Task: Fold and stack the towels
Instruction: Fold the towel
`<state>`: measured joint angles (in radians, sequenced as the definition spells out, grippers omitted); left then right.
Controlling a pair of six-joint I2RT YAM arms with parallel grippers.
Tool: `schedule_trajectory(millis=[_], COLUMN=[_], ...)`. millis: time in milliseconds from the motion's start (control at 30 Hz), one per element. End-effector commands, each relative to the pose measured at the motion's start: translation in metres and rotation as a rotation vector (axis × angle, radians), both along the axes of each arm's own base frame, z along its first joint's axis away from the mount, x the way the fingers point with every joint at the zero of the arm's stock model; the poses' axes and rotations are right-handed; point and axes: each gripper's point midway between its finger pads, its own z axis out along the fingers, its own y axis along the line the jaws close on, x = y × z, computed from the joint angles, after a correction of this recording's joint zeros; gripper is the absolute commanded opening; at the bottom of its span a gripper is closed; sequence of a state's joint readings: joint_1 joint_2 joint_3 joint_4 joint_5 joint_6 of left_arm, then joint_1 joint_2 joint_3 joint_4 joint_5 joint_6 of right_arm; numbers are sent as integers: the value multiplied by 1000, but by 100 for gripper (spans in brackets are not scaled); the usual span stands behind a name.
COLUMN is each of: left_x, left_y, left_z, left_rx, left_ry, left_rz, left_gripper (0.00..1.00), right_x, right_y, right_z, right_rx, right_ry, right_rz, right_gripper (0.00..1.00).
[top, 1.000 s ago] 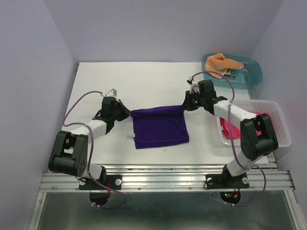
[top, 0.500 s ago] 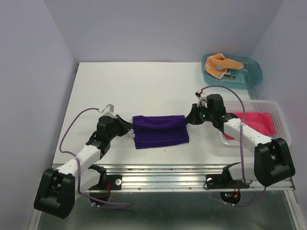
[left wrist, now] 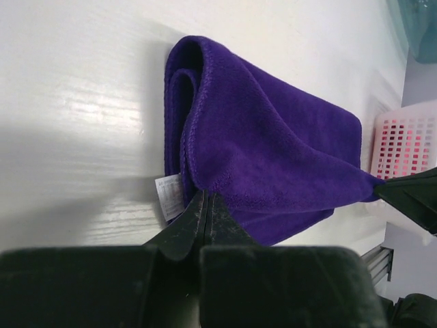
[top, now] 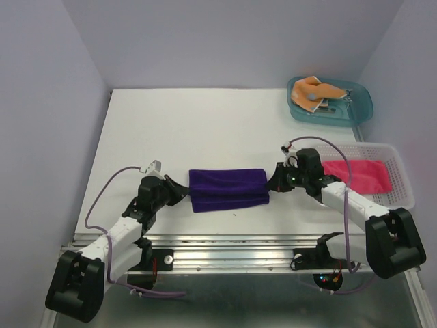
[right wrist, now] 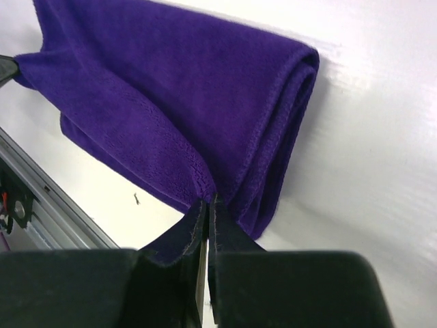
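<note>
The dark purple towel (top: 227,189) lies near the table's front edge, folded over on itself into a long strip. My left gripper (top: 183,193) is shut on its left corner, seen in the left wrist view (left wrist: 207,199) with the towel (left wrist: 273,150) and its white label beside the fingers. My right gripper (top: 272,182) is shut on the right corner; in the right wrist view (right wrist: 207,203) the jaws pinch the top layer of the towel (right wrist: 171,89). The pink-red towel (top: 358,173) lies in a white basket. The orange dotted towel (top: 311,91) lies in a teal tray.
The white mesh basket (top: 401,179) stands at the right edge, next to my right arm. The teal tray (top: 363,104) sits at the back right. A metal rail (top: 232,246) runs along the table's front edge. Purple walls close in the left, back and right.
Both grippers have carried the towel's far edge toward the front, folding it over the near half. The towel went from a square to a narrow strip. Both arms moved nearer the front edge.
</note>
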<state>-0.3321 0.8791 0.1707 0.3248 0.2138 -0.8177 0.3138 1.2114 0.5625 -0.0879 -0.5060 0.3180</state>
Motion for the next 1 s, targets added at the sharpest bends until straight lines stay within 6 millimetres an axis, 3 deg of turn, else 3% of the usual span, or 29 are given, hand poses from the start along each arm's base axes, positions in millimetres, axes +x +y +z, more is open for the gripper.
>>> schedule_trajectory(millis=[0,167,233,267,300,433,500,533,700,800,967], left_x=[-9,-19,-24,-25,-26,-29,-32,-32,-21,-13,1], left_y=[-2,-6,-9,-10,-11,-10,-5,-3,3,9,10], left_z=[-8,-14,-14,-12,-10,4,10,14,37,38,44], left_rx=[-23,-32,-47,-54,-56,-52,-36,-26,-26,11,55], left_ry=[31,74,83,79,76,55,43,35,-48,-49,-54], left_rz=[-7,-36,-59,-63,-68,-76,-62,-59,-9,24,32], left_gripper=[0,0,16,29,33,52,83,96,99,99,99], right_x=[-3,-11,-16,-16,-16,-23,-26,-24,2,15,37], right_y=[1,-3,-6,-7,-8,-8,-7,-7,-15,-18,-16], right_z=[-5,-21,-26,-26,-26,-18,-9,-4,32,40,22], right_rx=[25,6,-1,-6,-4,14,27,32,13,-11,-102], right_ry=[-1,44,63,62,63,59,40,28,-71,-92,-23], right_rz=[-7,-27,-37,-45,-50,-49,-40,-50,-148,-195,-272], right_gripper=[4,12,22,23,24,55,95,100,100,100,100])
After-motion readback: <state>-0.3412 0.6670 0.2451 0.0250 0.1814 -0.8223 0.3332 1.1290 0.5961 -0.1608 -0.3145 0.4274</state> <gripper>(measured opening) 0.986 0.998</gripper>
